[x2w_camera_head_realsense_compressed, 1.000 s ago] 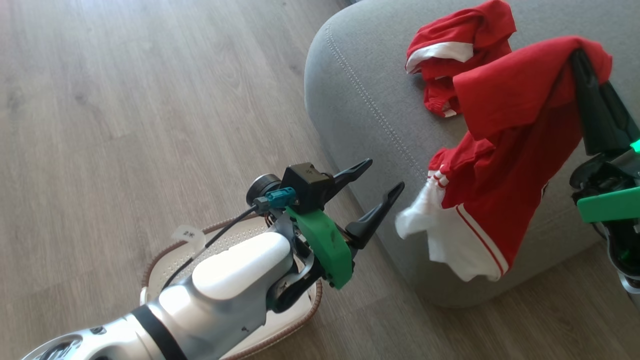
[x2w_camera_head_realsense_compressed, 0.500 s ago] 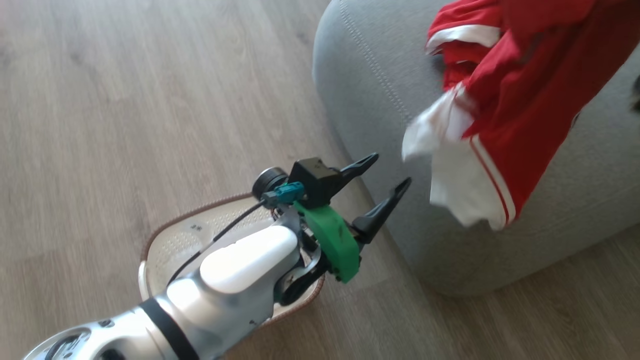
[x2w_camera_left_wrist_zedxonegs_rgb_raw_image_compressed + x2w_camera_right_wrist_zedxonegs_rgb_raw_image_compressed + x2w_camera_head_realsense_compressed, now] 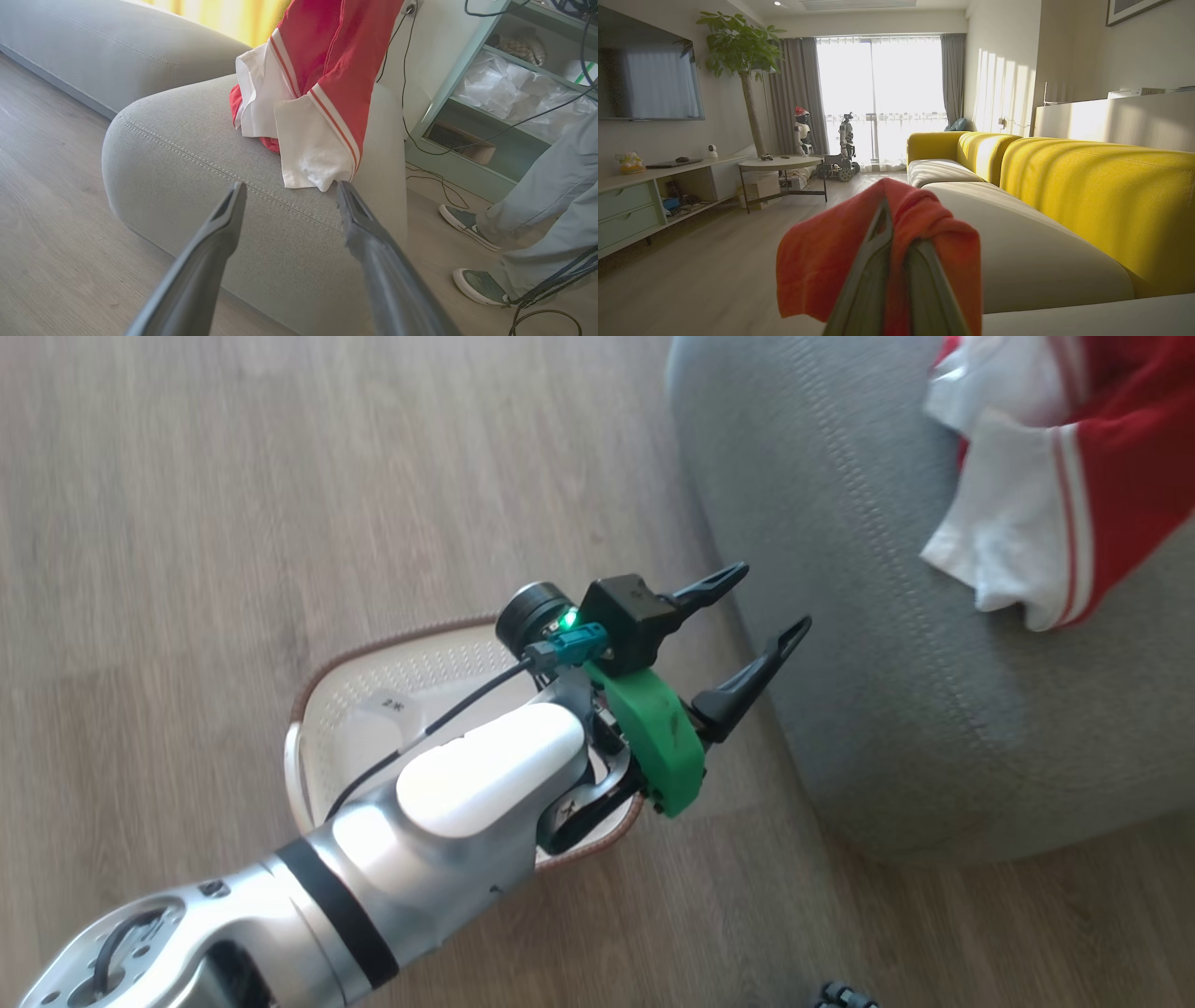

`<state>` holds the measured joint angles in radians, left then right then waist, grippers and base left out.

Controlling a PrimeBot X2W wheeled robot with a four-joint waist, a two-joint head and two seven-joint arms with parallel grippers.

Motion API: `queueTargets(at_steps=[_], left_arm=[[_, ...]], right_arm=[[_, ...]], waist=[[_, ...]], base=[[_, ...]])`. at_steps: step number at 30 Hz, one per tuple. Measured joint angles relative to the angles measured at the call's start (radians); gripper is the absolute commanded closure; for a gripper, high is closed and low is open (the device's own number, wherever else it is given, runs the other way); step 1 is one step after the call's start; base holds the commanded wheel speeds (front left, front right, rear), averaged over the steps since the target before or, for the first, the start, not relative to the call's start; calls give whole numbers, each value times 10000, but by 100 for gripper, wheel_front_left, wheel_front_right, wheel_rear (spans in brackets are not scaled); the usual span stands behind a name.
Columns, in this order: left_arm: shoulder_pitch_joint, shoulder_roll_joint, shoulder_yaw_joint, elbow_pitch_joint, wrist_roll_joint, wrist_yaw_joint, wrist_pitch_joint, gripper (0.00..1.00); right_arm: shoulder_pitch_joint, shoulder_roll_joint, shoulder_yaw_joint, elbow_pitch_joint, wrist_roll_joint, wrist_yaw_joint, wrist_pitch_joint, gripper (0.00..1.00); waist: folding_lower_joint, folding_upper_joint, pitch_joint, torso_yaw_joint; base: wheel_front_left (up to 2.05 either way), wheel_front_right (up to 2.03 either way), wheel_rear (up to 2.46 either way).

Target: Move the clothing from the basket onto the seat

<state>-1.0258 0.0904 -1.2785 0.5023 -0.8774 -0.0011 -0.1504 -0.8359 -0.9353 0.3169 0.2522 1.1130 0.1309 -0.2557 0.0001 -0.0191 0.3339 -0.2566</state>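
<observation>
Head view puts our left hand [image 3: 773,597] at centre frame, fingers spread wide and holding nothing, above the basket [image 3: 336,728]. Its visible bottom looks bare, though the forearm [image 3: 485,784] covers part of it. The clothing [image 3: 1120,476] hangs at the upper right, cut off by the frame edge, over the seat [image 3: 887,663]. For the grip we turn to the right wrist view, where the right hand [image 3: 896,242] has its fingers pressed together on a fold of red cloth draped over them. The left wrist view adds more. There the white hem reaches the seat's top near its stitched, rounded edge, touching or just above, we cannot tell. It also shows another red piece [image 3: 270,142] lying behind the hem, and a person's legs [image 3: 542,196] and loose cables [image 3: 430,177] on the floor [image 3: 56,224] at the right. Our worry is a release this close to the edge, since the hanging weight could drag the garment down to the floor. Cloth draped over the fingers may also cling when they part.
</observation>
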Motion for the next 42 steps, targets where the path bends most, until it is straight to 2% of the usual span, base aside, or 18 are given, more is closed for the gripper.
queueTargets(at_steps=[6, 11, 16, 19, 22, 27, 28, 30, 31, 32, 39, 42], left_arm=[[-312, -102, -10, 48, 173, 6, 107, 0], [-703, -171, -13, 44, 303, 13, 173, 0], [-895, -219, -15, 21, 353, 27, 169, 0], [-895, -232, -15, 19, 353, 31, 146, 0], [-898, -236, -17, 25, 353, 69, 65, 0], [-929, -274, -19, 36, 351, 104, 21, 0], [-942, -282, -21, 38, 351, 104, -8, 0], [-975, -291, -25, 77, 349, 102, -13, 0], [-988, -293, -27, 125, 347, 100, -42, 0], [-997, -295, -27, 176, 328, 100, -73, 0], [-882, -307, -27, 412, 140, 6, -278, 0], [-631, -303, -19, 545, -54, 0, -339, 0]], right_arm=[[-523, -224, -612, 2011, -575, 0, -2, 100], [-1205, -161, -546, 3591, -1409, 2, -4, 100], [-1717, 56, 759, 5033, -2376, 2, 33, 100], [-1882, 238, 1795, 5624, -2790, 2, 545, 100], [-2071, 414, 2594, 6048, -2535, 2, 1651, 100], [-2073, 472, 3394, 6353, -2080, 2, 2650, 100], [-2074, 470, 3540, 6406, -2000, 2, 2759, 85], [-2072, 491, 3818, 6443, -1645, 2, 3120, 31], [-2070, 504, 3942, 6395, -1369, 2, 3277, 13], [-2070, 512, 4029, 6357, -1145, 2, 3285, 0], [-2030, 428, 4884, 5772, -316, 2, 3716, 0], [-2031, 201, 5279, 5258, -167, 2, 3685, 0]], waist=[[0, 0, 789, 425], [1, 0, 1454, 741], [2, 0, 1954, 1110], [2, 0, 2096, 1326], [1, 0, 2127, 1453], [0, 0, 2133, 1481], [0, 0, 2133, 1481], [0, 0, 2095, 1476], [0, 0, 2052, 1470], [0, 0, 1999, 1459], [0, 1, 1334, 1258], [0, 1, 954, 1137]], base=[[0, 0, 0], [0, 0, 0], [0, 0, 0], [0, 0, 0], [0, 0, 0], [0, 0, 0], [0, 0, 0], [0, 0, 0], [0, 0, 0], [0, 0, 0], [0, 0, 0], [0, 0, 0]])
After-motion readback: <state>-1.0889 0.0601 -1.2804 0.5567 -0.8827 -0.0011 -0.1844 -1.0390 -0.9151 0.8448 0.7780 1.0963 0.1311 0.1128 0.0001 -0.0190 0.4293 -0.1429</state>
